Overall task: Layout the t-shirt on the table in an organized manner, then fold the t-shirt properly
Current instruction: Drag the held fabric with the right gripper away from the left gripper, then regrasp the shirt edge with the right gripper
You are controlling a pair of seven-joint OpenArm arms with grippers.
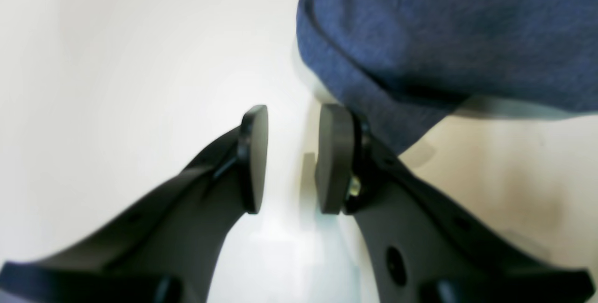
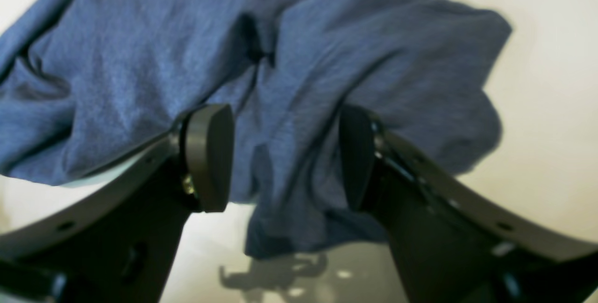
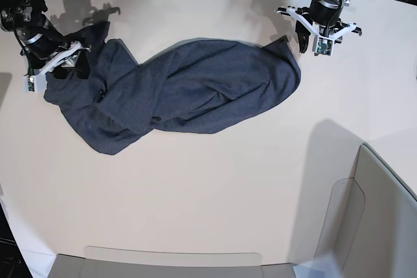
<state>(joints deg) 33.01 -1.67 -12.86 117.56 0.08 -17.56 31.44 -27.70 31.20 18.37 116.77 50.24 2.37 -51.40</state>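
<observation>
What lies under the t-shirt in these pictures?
The t-shirt lies crumpled on the off-white table. Only bare tabletop shows around it; whatever its folds cover cannot be seen.

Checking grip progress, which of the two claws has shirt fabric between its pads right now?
Neither: the right claw is open and empty above the t-shirt; the left claw has only table between its pads.

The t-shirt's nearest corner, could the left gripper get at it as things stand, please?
Probably yes: the left gripper is open with nothing between its pads, the t-shirt edge lies just beside one pad, and only bare table surrounds it.
</observation>
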